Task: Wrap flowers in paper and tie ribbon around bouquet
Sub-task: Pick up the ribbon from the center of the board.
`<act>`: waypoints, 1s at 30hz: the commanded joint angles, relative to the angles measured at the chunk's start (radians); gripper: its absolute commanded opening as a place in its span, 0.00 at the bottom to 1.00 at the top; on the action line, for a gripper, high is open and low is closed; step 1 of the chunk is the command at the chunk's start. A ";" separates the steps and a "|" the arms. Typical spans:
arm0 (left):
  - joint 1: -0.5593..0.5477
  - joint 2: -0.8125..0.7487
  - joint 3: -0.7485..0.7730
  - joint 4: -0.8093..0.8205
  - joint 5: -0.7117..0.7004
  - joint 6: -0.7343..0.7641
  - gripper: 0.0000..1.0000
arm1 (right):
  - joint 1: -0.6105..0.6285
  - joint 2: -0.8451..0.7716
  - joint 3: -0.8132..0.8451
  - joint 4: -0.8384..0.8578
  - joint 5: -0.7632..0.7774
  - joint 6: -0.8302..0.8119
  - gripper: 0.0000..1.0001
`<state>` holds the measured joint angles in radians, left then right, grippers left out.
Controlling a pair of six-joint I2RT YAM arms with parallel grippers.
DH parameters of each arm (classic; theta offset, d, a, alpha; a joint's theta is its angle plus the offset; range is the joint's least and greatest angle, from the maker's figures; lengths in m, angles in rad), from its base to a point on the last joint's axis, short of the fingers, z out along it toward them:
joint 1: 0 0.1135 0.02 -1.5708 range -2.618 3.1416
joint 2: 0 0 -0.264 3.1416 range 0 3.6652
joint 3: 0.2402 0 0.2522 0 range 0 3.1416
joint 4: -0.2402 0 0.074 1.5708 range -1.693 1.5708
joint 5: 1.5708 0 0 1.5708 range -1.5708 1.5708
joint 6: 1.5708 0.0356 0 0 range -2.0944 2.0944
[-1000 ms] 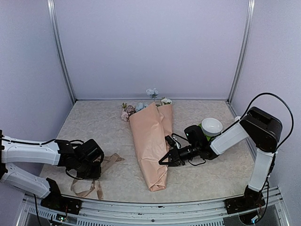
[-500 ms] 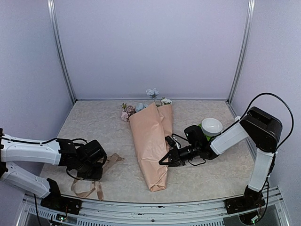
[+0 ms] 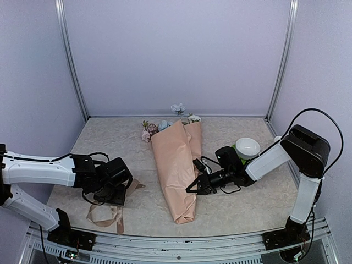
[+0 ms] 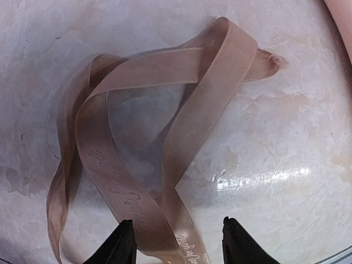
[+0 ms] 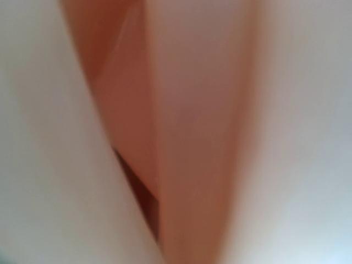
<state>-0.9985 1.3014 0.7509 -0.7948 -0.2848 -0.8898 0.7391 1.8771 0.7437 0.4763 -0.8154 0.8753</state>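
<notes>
The bouquet (image 3: 176,165) lies on the table as a peach paper (image 5: 198,110) cone with its pointed tail toward me. The flowers (image 3: 154,129) show above its far rim. My right gripper (image 3: 190,188) is shut on the paper at the cone's right edge. The paper fills the blurred right wrist view and hides the fingers there. The beige ribbon (image 4: 187,104) lies in loose loops at the front left (image 3: 107,215). My left gripper (image 4: 179,242) hangs open just over the ribbon, and one strand runs between its fingertips (image 4: 124,245).
A white bowl (image 3: 247,147) on a green base stands right of the bouquet, behind my right arm. Pale walls and metal posts (image 3: 71,60) close the table on three sides. A metal rail (image 3: 181,242) runs along the near edge.
My left arm has shifted right toward the bouquet and its jaws have widened over the ribbon. The ribbon's near loop has shifted slightly. The right arm and bouquet have not moved.
</notes>
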 commanded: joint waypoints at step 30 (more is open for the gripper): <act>0.154 0.007 -0.109 0.227 0.267 0.076 0.50 | -0.003 -0.011 0.011 0.035 -0.022 -0.025 0.00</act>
<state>-0.8204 1.2804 0.6468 -0.6758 -0.0731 -0.7860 0.7391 1.8713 0.7433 0.4751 -0.8158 0.8726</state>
